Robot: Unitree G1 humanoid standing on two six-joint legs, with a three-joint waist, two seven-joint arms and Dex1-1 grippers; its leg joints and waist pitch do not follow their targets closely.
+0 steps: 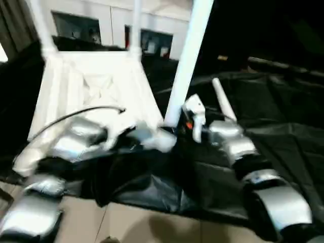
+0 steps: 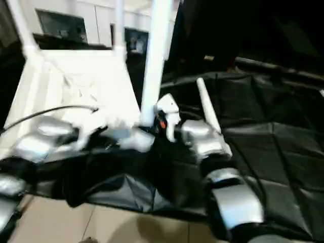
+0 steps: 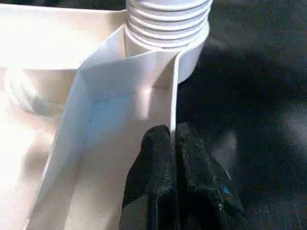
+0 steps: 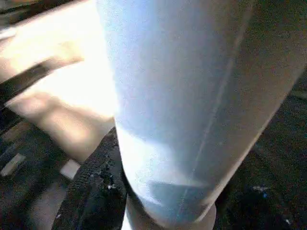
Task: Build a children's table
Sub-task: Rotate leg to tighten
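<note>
Your table top lies upside down on the black sheet, ribbed underside up, so the corner sockets face upward to take the legs. Two legs stand in the far corners, and a third leg stands at the near right corner, its long axis close to vertical but leaning a little to the right at the top. One more leg lies loose on the sheet just beyond your right arm, pointing away and slightly left.

Your left hand is pinched shut on the thin side wall of the top, just beside the threaded foot of the third leg; I judge this steadies the top while the leg is worked. Your right hand is wrapped round that leg low down, one black finger pressed to the tube, probably to turn or seat it in the socket.
</note>
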